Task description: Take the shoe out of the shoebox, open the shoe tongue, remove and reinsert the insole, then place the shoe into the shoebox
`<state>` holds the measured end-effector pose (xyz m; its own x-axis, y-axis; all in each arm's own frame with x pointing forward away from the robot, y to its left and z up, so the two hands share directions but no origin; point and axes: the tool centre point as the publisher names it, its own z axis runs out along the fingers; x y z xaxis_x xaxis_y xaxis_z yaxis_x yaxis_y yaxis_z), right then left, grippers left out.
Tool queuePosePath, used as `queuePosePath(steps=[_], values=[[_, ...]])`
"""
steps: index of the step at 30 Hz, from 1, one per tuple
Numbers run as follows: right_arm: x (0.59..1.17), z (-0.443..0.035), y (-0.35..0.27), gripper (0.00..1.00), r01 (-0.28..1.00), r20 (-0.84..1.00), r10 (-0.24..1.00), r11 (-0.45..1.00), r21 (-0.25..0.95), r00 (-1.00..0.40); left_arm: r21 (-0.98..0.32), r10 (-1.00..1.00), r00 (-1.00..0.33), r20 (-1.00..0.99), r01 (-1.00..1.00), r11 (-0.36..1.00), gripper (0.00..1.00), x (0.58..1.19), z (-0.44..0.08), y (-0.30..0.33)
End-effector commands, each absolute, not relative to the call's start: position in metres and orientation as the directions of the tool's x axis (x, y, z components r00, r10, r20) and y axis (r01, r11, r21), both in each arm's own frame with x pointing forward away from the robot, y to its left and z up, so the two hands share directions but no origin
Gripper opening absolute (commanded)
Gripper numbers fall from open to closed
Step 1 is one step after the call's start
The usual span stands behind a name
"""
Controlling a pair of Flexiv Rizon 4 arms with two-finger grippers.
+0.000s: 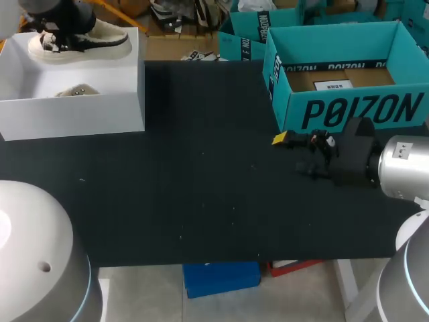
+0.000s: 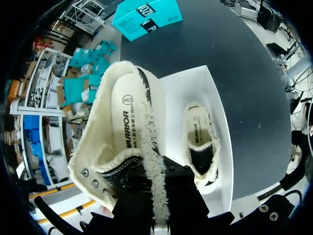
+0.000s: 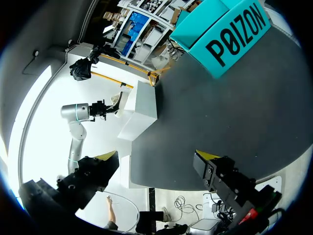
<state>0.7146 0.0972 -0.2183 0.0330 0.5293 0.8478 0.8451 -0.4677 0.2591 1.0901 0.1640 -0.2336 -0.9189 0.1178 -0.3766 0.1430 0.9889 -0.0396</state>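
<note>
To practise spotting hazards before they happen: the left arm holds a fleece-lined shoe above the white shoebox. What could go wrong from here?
1. The left tool seems to grip the fleece-lined shoe only by its collar edge, so it might slip and fall onto the second shoe in the white shoebox.
2. The right tool stands open far across the table, by the teal box, probably too distant to steady it.

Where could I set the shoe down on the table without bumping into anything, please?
The widest bare patch is the middle of the black table, between the white shoebox and the teal box, down to the near edge. It is crowded before the teal box, where the right end effector hovers, and at the shoebox, with the shoe over it.
</note>
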Motion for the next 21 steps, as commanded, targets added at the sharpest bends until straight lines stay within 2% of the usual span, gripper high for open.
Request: queuePosePath(steps=[1, 21], values=[[0.714, -0.218, 0.097, 1.00, 0.845, 0.848, 0.529, -0.467, 0.259, 0.033, -0.035, 0.106, -0.924, -0.368, 0.128, 0.991, 0.00, 1.098, -0.239, 0.169], [0.714, -0.218, 0.097, 1.00, 0.845, 0.848, 0.529, -0.467, 0.259, 0.033, 0.008, 0.051, -0.942, -0.331, 0.051, 0.999, 0.00, 1.102, -0.268, 0.207]])
